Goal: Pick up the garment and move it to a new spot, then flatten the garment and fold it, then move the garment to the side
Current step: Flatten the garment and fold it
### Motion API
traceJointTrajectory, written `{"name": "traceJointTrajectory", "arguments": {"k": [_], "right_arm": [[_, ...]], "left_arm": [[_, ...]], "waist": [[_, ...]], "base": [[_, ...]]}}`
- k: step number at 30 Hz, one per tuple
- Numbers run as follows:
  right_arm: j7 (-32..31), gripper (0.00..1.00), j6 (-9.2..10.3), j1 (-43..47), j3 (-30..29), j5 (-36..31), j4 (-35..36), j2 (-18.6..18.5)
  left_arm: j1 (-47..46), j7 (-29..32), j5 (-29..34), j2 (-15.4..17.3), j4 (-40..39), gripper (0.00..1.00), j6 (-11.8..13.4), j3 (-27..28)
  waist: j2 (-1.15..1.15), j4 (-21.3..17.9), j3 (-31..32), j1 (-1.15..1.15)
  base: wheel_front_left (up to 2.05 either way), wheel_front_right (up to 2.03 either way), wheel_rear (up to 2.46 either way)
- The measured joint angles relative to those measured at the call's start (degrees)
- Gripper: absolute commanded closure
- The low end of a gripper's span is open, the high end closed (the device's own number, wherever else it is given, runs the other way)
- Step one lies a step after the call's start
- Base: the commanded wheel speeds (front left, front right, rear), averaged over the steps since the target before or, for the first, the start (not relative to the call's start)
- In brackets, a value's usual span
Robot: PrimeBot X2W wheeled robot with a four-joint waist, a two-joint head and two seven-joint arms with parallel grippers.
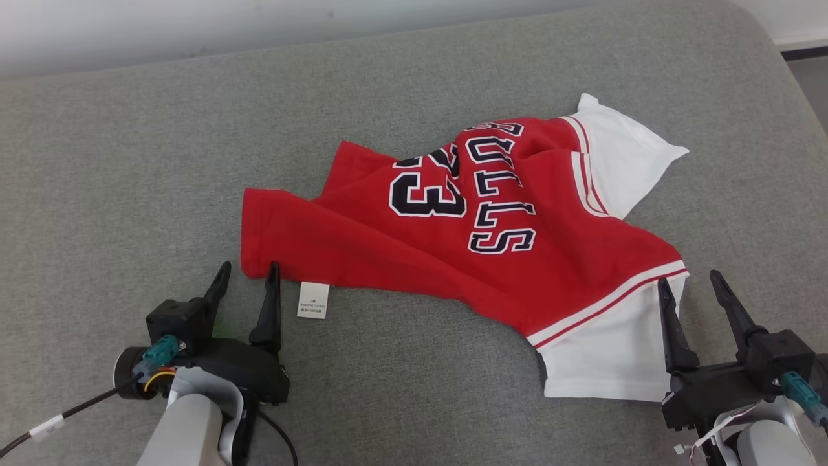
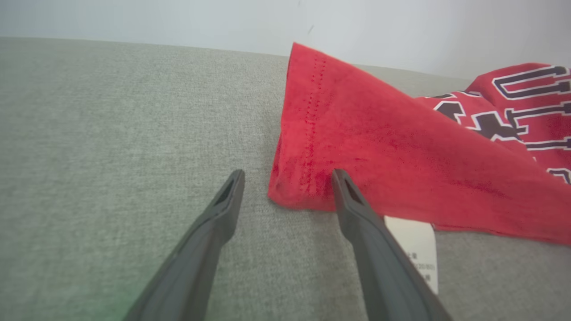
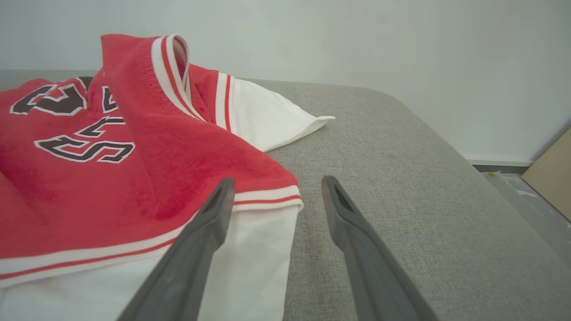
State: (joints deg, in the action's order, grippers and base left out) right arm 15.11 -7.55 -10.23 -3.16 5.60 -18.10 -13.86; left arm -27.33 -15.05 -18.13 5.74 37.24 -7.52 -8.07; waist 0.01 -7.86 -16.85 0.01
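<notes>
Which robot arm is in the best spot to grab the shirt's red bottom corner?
Left. The open left gripper straddles the red corner of the jersey, while the right gripper sits far across at the white sleeve.

"bulls" and "23" on red garment (image 1: 453,220), white tag (image 1: 313,300) print unreadable

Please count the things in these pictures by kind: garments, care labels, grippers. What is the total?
garment: 1
care label: 1
grippers: 2, left gripper and right gripper, both open
Total: 4
</notes>
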Motion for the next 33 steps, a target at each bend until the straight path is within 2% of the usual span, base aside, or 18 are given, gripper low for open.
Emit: {"name": "traceJointTrajectory", "arguments": {"k": [10,11,13,15,16,17,18,23,28,33], "right_arm": [[0.0,0.0,0.0,-1.1,0.4,0.1,-0.3,0.2],[0.0,0.0,0.0,-1.3,0.5,0.1,-0.3,0.2],[0.0,0.0,0.0,-1.6,0.6,0.3,-0.6,0.2],[0.0,0.0,0.0,-1.7,0.7,0.4,-0.9,0.1],[0.0,0.0,-0.01,-1.8,0.6,0.4,-1.1,0.1],[0.0,0.0,0.0,-1.9,0.6,0.4,-1.1,0.1],[0.0,0.0,-0.01,-2.0,0.6,0.4,-1.2,0.1],[0.0,0.0,-0.01,-2.2,0.6,0.3,-1.4,0.8],[0.0,0.0,-0.01,-1.6,0.4,0.4,-1.8,1.2],[0.0,0.0,-0.01,0.1,-0.1,0.8,-3.0,2.4]], "left_arm": [[-0.8,-0.1,-1.2,-0.3,1.6,0.0,0.0,1.9],[-1.0,-0.1,-1.1,-0.3,1.6,0.1,0.0,1.3],[-1.1,-0.1,-1.1,-0.2,1.8,0.51,0.0,1.0],[-1.4,-0.2,-1.1,-0.1,2.3,0.78,0.1,0.3],[-1.5,-0.2,-1.2,-0.1,2.5,0.81,0.1,0.1],[-1.7,-0.2,-1.2,0.0,2.9,0.94,0.1,-0.3],[-1.9,-0.2,-1.4,0.0,3.1,1.0,0.1,-1.0],[-1.9,-0.2,-2.5,-0.1,3.4,1.0,0.1,-2.2],[1.5,0.0,-2.0,-0.6,-1.0,1.0,0.0,1.1],[6.2,0.0,-1.8,-1.6,-4.7,1.0,0.0,2.1]], "waist": [[0.0,-1.0,-1.7,-0.01],[0.0,-1.1,-1.8,-0.01],[0.0,-1.1,-2.2,-0.02],[0.0,-1.2,-2.3,-0.01],[0.0,-1.1,-2.3,-0.02],[-0.01,-1.1,-2.2,-0.01],[0.0,-1.1,-2.2,-0.01],[0.0,-0.8,-1.4,-0.01],[0.0,-0.3,0.5,-0.01],[0.0,0.7,3.4,-0.01]], "base": [[0.0,0.0,0.0],[0.0,0.0,0.0],[0.0,0.0,0.0],[0.0,0.0,0.0],[0.0,0.0,0.0],[0.0,0.0,0.0],[0.0,0.0,0.0],[0.0,0.0,0.0],[0.0,0.0,0.0],[0.0,0.0,0.0]]}}
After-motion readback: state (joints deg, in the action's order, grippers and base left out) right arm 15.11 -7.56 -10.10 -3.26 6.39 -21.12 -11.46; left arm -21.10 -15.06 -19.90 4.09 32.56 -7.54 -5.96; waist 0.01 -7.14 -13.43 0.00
